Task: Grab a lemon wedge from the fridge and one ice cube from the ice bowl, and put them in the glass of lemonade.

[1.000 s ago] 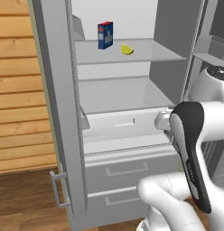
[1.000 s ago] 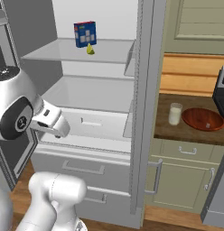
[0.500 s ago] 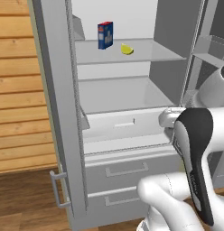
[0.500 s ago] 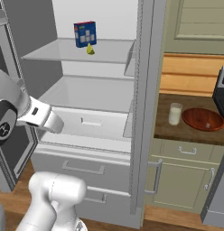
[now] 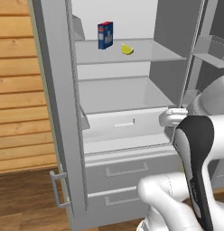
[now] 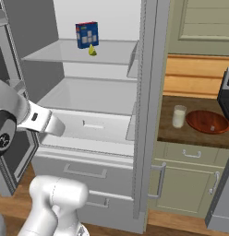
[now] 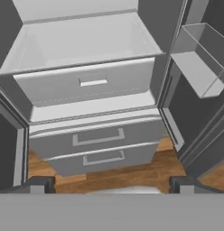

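The fridge (image 5: pixel 55 90) stands with both doors open. On its upper shelf lies the small yellow lemon wedge (image 5: pixel 127 49) (image 6: pixel 92 50), well above and behind my hand. My gripper (image 7: pixel 111 185) is open and holds nothing. It faces the fridge's inner drawer (image 7: pixel 86 83) from in front and a little above. On the counter to the right of the fridge, the glass of lemonade (image 6: pixel 179 116) stands just left of the reddish-brown ice bowl (image 6: pixel 207 121).
A blue box (image 5: pixel 105 34) stands on the shelf just left of the wedge. The right fridge door carries bins (image 7: pixel 199 63) close to my hand. Two lower drawers (image 7: pixel 98 137) sit below. A wooden wall (image 5: pixel 19 90) is on the left, and a dark stove (image 6: pixel 227 92) is at the far right.
My arm has swung: the elbow has moved out to the side and the hand has shifted slightly in front of the drawer. The gripper stays open and the fridge contents have not moved.
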